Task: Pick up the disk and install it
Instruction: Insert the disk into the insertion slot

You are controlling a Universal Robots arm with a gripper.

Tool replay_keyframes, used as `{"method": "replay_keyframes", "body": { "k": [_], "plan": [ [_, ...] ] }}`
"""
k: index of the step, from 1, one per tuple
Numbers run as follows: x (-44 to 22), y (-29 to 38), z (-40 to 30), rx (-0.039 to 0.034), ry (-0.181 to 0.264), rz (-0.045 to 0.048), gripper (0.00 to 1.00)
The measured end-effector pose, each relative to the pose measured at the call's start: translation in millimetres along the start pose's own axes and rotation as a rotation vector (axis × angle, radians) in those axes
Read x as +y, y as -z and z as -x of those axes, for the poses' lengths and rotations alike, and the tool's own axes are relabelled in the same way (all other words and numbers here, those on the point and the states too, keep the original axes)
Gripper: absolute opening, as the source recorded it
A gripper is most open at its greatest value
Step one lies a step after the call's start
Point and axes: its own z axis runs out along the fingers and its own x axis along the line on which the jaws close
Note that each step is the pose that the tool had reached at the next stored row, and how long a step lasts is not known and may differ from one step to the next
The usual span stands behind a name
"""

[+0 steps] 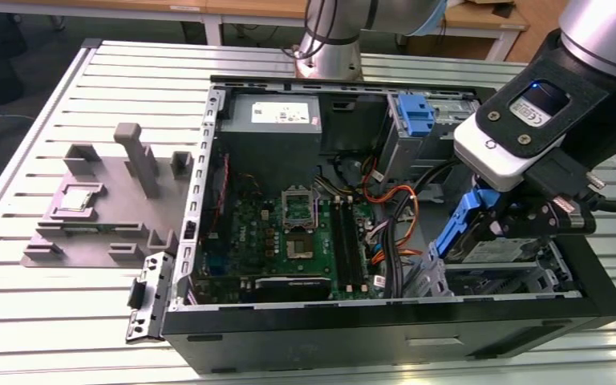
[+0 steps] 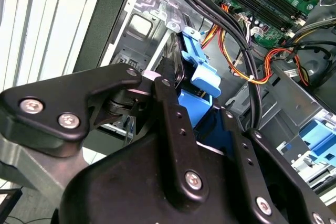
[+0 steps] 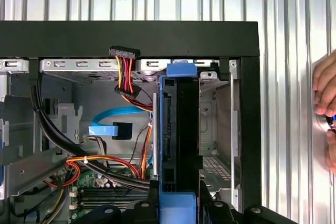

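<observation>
Locate the gripper (image 1: 492, 231) at the exterior view's right, below the arm (image 1: 597, 48), clamped on the disk (image 1: 460, 226). Confirm in the second wrist view: black fingers (image 2: 168, 129) set against either side of the blue-framed disk (image 2: 197, 85). Cannot make out the pad contact faces, masked by the gripper body.

Note the disk held on edge and leaning, just above the metal drive cage (image 1: 522, 281) in the lower right corner of the computer case (image 1: 394, 337). Cannot tell whether touching the cage. Label face mostly covered.

In the first wrist view, find the disk (image 3: 167, 129) edge-on inside the case, near a wired connector (image 3: 124, 56).

Further out in the exterior view:
- motherboard (image 1: 286, 233) at centre
- grey power supply box (image 1: 273, 112) at upper centre
- blue caddy (image 1: 417, 112) beside it, clear of the arm
- grey fixture (image 1: 105, 200) at the exterior view's left, on the slatted table (image 1: 73, 321)

Observe a person's hand (image 3: 325, 108) outside the case in the first wrist view, cut off by the frame edge.
</observation>
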Motion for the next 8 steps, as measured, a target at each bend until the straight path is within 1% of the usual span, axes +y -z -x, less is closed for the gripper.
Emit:
{"method": "replay_keyframes", "body": {
  "k": [2, 3, 5, 6, 8],
  "plan": [
    [0.0, 0.0, 0.0, -0.0001, 0.0, -0.0001, 0.38],
    [0.0, 0.0, 0.0, -0.0001, 0.0, -0.0001, 0.43],
    [0.0, -0.1, 0.0, 0.0001, 0.0, 0.0, 0.43],
    [0.0, -0.1, 0.0, 0.0, 0.0, 0.0, 0.5],
    [0.0, -0.1, 0.0, 0.0, 0.0, 0.0, 0.5]
  ]
}}
